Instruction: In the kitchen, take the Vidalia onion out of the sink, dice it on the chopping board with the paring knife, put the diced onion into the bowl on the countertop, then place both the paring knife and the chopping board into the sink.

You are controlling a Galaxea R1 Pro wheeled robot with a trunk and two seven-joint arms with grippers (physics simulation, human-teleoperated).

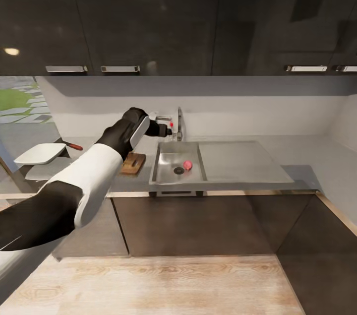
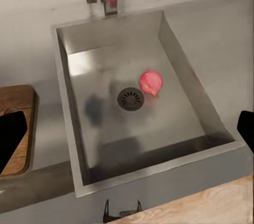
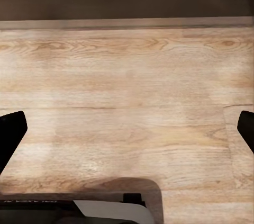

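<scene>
Vidalia onion (image 2: 151, 82) lies in the sink (image 2: 174, 49), seemingly touching the drain (image 2: 130, 98).

dark glossy cabinets (image 1: 148, 12), pale wood floor (image 1: 163, 285)

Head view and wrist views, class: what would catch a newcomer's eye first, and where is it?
The pink-red onion lies in the steel sink, just beside the round drain. The left arm reaches out over the counter toward the faucet, with the brown chopping board below it, left of the basin.
</scene>
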